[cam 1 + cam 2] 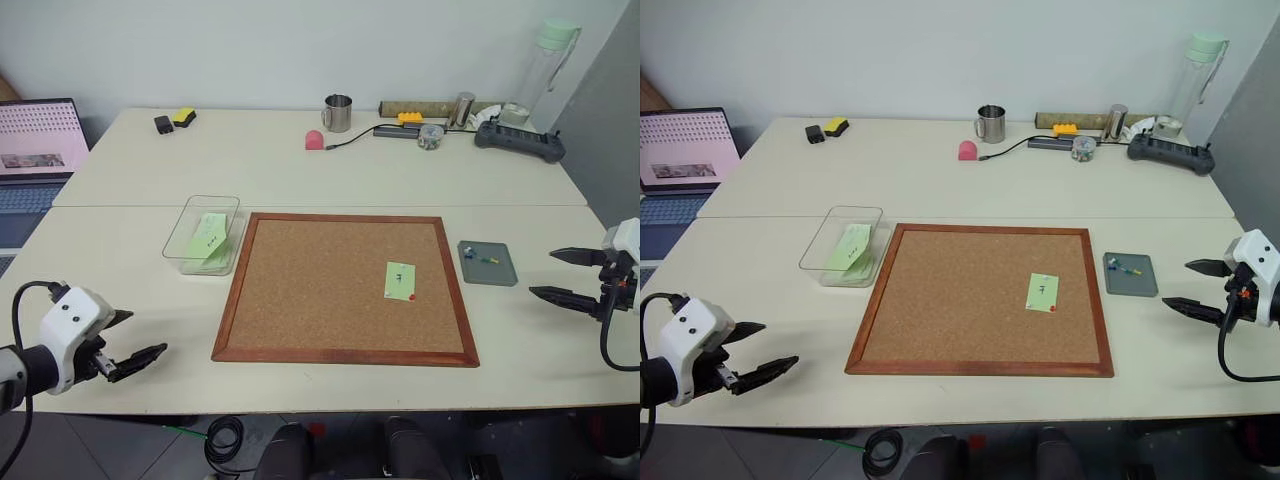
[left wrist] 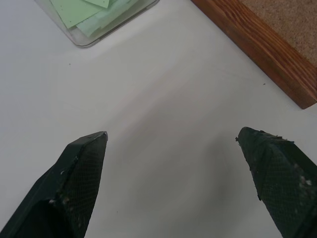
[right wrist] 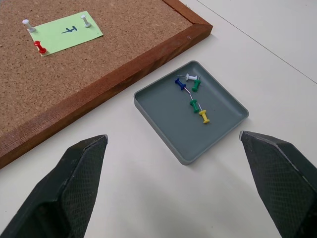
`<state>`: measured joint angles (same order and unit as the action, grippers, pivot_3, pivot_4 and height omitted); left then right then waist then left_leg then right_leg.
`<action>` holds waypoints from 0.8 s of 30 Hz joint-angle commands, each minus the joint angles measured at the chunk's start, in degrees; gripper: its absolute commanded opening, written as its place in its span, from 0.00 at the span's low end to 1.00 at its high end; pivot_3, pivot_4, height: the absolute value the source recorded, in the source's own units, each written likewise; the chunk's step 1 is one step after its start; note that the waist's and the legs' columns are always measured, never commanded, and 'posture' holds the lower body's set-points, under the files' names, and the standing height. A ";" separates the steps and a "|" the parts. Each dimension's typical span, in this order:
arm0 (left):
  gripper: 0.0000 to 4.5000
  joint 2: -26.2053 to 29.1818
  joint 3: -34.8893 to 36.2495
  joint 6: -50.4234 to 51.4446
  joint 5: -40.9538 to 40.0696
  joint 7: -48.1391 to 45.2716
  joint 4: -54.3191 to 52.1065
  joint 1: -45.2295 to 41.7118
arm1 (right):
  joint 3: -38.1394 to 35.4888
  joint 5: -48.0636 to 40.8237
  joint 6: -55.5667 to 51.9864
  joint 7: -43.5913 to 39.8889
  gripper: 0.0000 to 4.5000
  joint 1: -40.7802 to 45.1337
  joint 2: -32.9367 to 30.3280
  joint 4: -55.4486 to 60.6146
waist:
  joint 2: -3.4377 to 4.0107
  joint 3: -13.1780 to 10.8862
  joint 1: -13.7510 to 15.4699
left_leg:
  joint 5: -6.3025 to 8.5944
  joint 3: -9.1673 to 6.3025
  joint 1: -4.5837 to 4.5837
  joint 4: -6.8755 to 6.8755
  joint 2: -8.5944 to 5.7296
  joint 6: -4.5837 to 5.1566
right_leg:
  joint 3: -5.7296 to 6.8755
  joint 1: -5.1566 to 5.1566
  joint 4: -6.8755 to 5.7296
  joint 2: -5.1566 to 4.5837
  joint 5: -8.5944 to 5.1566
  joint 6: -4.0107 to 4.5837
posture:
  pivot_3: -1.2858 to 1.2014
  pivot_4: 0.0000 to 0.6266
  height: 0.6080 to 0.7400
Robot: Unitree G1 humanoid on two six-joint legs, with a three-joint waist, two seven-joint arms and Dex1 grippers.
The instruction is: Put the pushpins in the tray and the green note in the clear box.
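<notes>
A small pale green paper note [image 3: 69, 32] with a dark scribble lies flat on the wood-framed cork board [image 1: 340, 285], toward the board's right side, its long axis running from the board's near edge to its far edge. Three pushpins stand in the note: a red one [image 3: 39, 47] at one corner and two white ones [image 3: 28, 25] at other corners. The small dark grey rectangular tray [image 1: 487, 263] rests on the pale table [image 1: 300, 170] just beside the board's right frame, long axis likewise near to far; loose pins [image 3: 193, 96] in blue, white, green and yellow lie in it. The shallow clear plastic box [image 1: 203, 235] sits just beside the board's left frame, with pale green slips [image 1: 207, 238] inside. The left gripper [image 1: 135, 345] hovers over bare table near the board's near-left corner, jaws spread wide and empty. The right gripper [image 1: 565, 275] hangs to the right of the tray, jaws wide apart, holding nothing. Along the table's far edge stand a steel mug [image 1: 338, 113], a pink object [image 1: 314, 140], a clear bottle [image 1: 540, 65] and a laptop [image 1: 35, 150], all well apart from the board.
</notes>
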<state>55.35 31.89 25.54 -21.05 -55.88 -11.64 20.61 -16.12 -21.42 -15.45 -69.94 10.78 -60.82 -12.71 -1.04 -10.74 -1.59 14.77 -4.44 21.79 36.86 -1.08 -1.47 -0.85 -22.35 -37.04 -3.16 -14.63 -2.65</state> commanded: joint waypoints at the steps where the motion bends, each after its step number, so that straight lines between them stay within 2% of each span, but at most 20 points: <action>1: 0.99 -0.13 2.02 -0.49 -0.91 -1.17 -0.75 -0.21 | -1.11 -0.15 0.62 0.23 1.00 -0.20 -0.03 1.79 | 0.00 0.00 0.00 | 0.00 0.00 0.00 0.00 0.00 0.00 | 0.00 0.00 0.00 0.00 0.00 0.00 | 0.52 0.24 1.00; 17: 0.99 -0.24 0.91 1.79 -2.10 0.18 1.93 -6.69 | -1.39 0.39 2.20 3.96 1.00 -0.36 2.41 4.37 | 0.01 0.00 0.00 | 0.00 0.01 0.00 0.01 -0.01 0.00 | -0.01 0.00 -0.02 0.00 0.01 -0.02 | 0.52 0.24 1.00; 24: 0.99 -1.41 1.61 2.34 -3.14 0.32 0.92 -6.87 | -0.72 1.00 3.84 4.67 1.00 0.39 3.17 3.99 | 0.01 0.00 0.00 | 0.00 0.01 -0.01 0.02 -0.01 0.00 | -0.01 0.00 -0.03 0.01 0.02 -0.02 | 0.52 0.24 1.00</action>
<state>54.18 31.90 27.60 -23.06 -55.67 -9.27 13.91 -16.12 -20.58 -12.76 -65.70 10.19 -57.49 -9.67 -1.03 -10.74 -1.59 14.76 -4.44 21.78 36.87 -1.09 -1.46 -0.87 -22.35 -37.08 -3.16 -14.61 -2.67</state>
